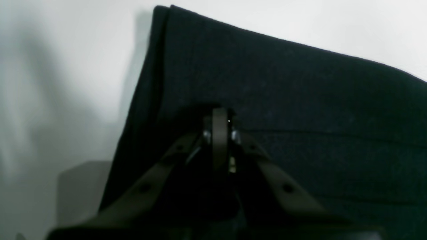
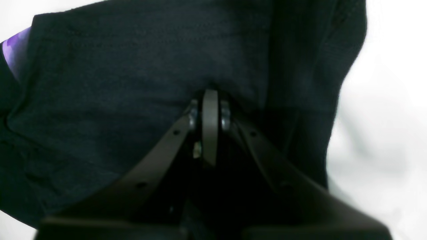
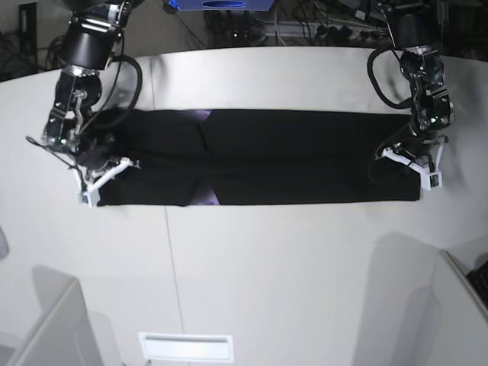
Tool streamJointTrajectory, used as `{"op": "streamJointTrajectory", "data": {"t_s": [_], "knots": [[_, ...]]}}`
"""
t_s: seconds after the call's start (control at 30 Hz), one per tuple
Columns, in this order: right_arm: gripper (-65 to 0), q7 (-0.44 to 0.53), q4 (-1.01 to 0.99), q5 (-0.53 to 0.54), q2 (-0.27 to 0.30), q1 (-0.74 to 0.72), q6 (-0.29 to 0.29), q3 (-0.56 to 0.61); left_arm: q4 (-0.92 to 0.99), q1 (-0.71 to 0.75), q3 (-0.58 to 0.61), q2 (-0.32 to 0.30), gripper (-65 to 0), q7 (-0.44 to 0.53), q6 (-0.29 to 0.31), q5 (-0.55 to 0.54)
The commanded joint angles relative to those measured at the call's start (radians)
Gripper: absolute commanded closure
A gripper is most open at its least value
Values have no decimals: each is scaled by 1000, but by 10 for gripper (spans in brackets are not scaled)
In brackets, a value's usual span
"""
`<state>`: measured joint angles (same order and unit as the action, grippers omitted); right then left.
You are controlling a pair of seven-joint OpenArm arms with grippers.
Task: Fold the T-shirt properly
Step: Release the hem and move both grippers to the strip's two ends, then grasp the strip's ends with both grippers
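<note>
The black T-shirt [image 3: 259, 156] lies on the white table as a long folded strip, plain side up. Small bits of purple print show at its fold [image 3: 206, 115] and in the right wrist view [image 2: 15, 53]. My left gripper [image 3: 415, 166] is at the strip's right end in the base view; in the left wrist view its jaws [image 1: 220, 115] are shut above the black cloth [image 1: 283, 83] near a corner. My right gripper [image 3: 95, 181] is at the strip's left end, and in the right wrist view it [image 2: 210, 96] is shut above the cloth [image 2: 116, 66].
The white table [image 3: 267, 267] extends in front of the shirt. Grey box-like shapes stand at the front left [image 3: 42, 328] and front right [image 3: 457, 297]. A white slot [image 3: 185, 347] sits at the front edge. Cables and gear [image 3: 305, 23] lie behind the table.
</note>
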<state>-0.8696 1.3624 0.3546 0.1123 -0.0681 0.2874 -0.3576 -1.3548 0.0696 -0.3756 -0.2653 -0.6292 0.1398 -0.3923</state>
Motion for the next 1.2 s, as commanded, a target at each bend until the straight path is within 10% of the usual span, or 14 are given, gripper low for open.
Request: {"op": "streamJointTrajectory", "data": {"t_s": [0.0, 0.57, 0.73, 0.93, 1.17], "knots": [[0, -4, 18, -25, 13, -16, -10, -2, -1, -7, -3, -18, 0, -48, -18, 26], [0, -144, 578, -18, -41, 104, -9, 24, -524, 78, -256, -18, 0, -338, -6, -79], [0, -145, 635, -18, -62, 196, -9, 35, -515, 189, -405, -22, 0, -337, 143, -293], [0, -110, 635, -18, -89, 264, 0, 39, -509, 258, -520, -15, 0, -335, 289, -305], [0, -86, 633, -18, -89, 308, 97, 121, -417, 253, -573, -15, -609, -334, 469, -305]]}}
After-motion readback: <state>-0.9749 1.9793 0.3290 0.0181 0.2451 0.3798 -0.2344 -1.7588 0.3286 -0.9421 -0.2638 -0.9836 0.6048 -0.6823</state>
